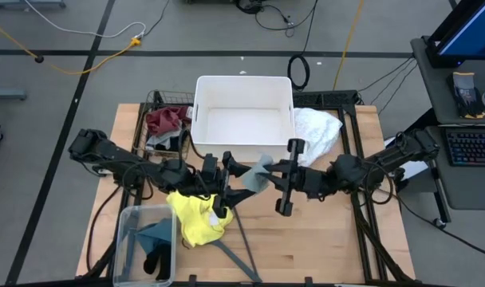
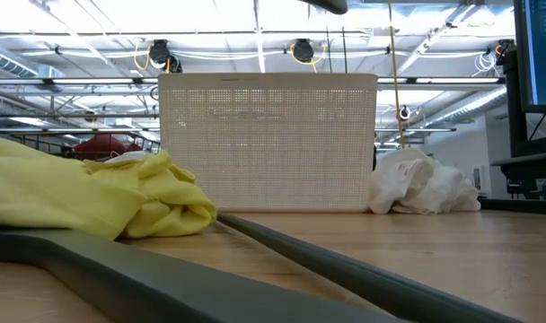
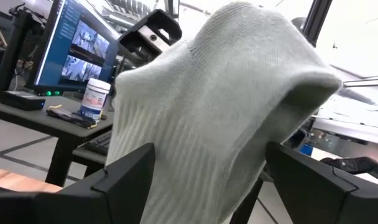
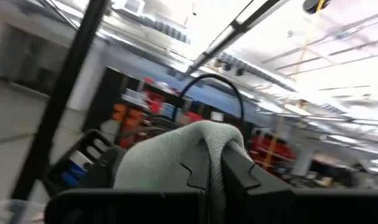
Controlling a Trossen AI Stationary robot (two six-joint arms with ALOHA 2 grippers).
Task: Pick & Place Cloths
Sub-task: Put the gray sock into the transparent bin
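Observation:
Above the table's middle, a sage green ribbed cloth (image 1: pixel 262 170) (image 3: pixel 226 112) (image 4: pixel 170 158) hangs in the air between my two grippers. My right gripper (image 1: pixel 271 178) (image 4: pixel 217 177) comes from the right and is shut on it. My left gripper (image 1: pixel 242 178) (image 3: pixel 207 186) comes from the left and is open, with one finger on each side of the cloth's lower part; whether they touch it, I cannot tell. The yellow cloth (image 1: pixel 196 219) (image 2: pixel 93 193) lies bunched on the table. The white cloth (image 1: pixel 318 131) (image 2: pixel 421 184) lies right of the bin. My right gripper pinches the sage green cloth between its two fingers at a folded-over upper part (image 4: pixel 209 132), which drapes over the fingertips (image 4: pixel 239 171). The fingers come level from the table's right side. The cloth is lifted clear of the table.
A white bin (image 1: pixel 201 112) (image 2: pixel 268 144) stands at the far middle. A wire basket holds the maroon cloth (image 1: pixel 167 119). A clear container (image 1: pixel 127 239) at the near left holds the teal cloth (image 1: pixel 156 233) and a black one (image 1: pixel 156 259). A dark grey hanger (image 1: pixel 244 243) (image 2: pixel 327 265) lies near the yellow cloth.

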